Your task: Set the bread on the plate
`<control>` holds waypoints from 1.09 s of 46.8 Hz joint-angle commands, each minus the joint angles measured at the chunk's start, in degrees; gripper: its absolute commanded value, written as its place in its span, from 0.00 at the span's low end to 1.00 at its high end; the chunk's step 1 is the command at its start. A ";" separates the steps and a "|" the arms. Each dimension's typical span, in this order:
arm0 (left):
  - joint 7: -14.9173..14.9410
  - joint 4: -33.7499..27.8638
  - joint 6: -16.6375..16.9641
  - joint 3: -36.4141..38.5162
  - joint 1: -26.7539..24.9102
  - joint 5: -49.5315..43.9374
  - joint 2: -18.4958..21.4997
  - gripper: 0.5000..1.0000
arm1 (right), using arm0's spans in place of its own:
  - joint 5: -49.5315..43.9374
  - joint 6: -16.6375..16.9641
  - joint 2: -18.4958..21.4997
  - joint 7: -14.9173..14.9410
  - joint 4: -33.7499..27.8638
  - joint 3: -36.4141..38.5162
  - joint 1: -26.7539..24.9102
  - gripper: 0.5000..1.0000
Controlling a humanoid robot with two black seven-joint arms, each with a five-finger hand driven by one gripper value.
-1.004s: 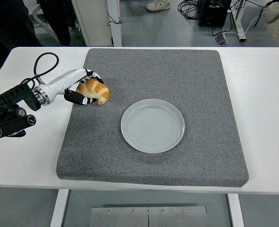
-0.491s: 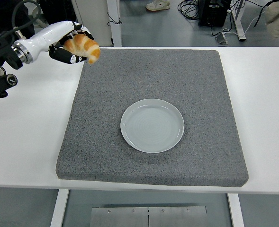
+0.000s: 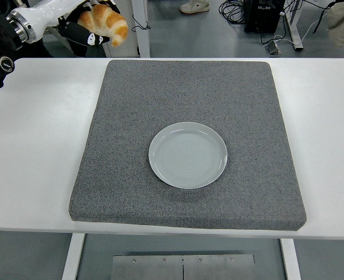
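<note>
High up, left hand point(image 3: 84, 26) clamped on bread point(image 3: 104, 22), well apart from plate point(image 3: 188, 154) on grey mat point(image 3: 247, 105).

You will find no legible text, label, brand, number or sign anywhere in this view (the small pale marks on the dark fingers point(image 3: 90, 38) of the left hand point(image 3: 84, 29) are too small for you to read as characters).
</note>
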 commanded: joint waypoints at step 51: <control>-7.56 0.17 10.31 1.06 13.64 12.65 -24.91 0.00 | 0.00 0.01 0.00 0.00 0.08 -0.02 -0.09 1.00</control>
